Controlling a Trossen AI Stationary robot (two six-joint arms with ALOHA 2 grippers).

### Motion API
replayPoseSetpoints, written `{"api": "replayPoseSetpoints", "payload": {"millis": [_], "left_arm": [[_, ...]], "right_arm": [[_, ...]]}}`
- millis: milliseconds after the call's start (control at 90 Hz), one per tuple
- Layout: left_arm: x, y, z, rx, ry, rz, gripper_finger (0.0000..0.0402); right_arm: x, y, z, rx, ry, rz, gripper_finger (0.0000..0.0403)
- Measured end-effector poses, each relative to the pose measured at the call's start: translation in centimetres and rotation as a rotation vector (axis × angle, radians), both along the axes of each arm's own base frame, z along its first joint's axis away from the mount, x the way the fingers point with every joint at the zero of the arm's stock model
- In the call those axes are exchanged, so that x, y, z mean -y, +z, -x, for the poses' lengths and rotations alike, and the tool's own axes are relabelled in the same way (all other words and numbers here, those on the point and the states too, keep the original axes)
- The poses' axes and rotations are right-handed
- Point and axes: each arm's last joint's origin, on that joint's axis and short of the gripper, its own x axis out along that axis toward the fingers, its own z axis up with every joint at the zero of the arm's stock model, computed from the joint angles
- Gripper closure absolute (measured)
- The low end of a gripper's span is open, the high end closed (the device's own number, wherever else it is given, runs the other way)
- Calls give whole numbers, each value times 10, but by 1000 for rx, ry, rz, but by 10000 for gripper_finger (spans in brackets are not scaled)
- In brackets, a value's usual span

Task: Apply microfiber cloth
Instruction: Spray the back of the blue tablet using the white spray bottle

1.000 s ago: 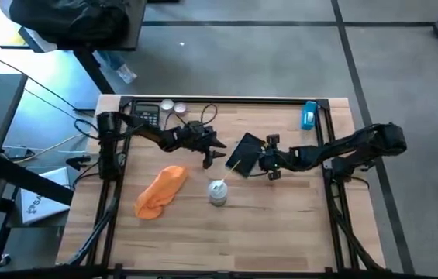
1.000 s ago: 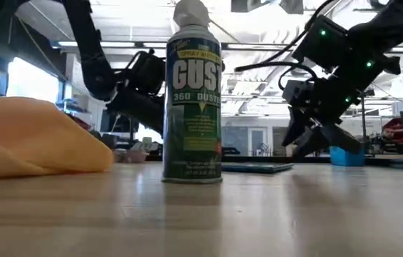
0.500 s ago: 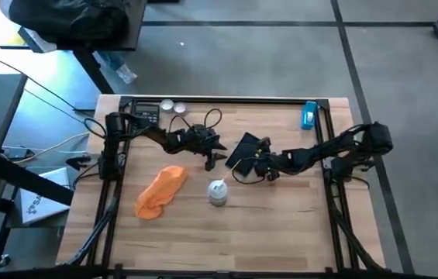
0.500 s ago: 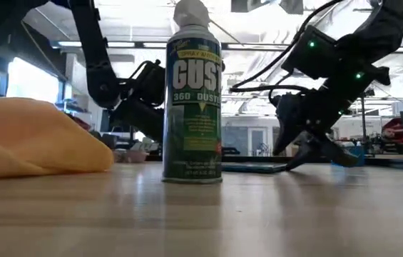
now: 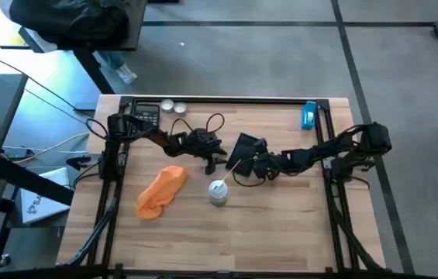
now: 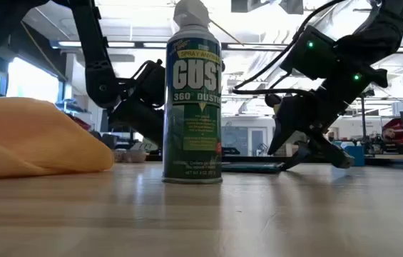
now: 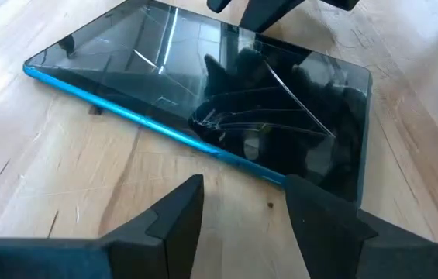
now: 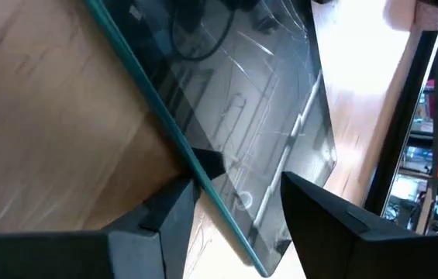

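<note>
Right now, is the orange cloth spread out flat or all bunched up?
Bunched up. The cloth lies in a rumpled heap on the table; the low view shows it mounded with folds, and no hand touches it.

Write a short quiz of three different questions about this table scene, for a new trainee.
1. True or false: the microfiber cloth lies untouched, apart from both grippers.
2. What stands between the cloth and the dark tablet?
A. duster can
B. mug
C. box
3. Fill in: the right gripper has its jaws open over the tablet's ____.

Key: 1 true; 2 A; 3 edge.
</note>
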Motion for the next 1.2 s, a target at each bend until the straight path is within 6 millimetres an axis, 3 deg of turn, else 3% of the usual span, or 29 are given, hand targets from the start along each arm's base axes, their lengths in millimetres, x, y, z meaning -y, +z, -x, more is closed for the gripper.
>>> {"api": "replayPoseSetpoints", "payload": {"millis": [289, 711, 1200], "left_arm": [[1, 0, 0, -4, 3, 6, 237], [2, 0, 0, 3, 5, 7, 237], [4, 1, -2, 17, 31, 53, 237]], "right_arm": [[-17, 6, -9, 118, 89, 35, 236], [-35, 8, -11, 274, -46, -125, 240], [-36, 14, -16, 361, -59, -173, 347]]}}
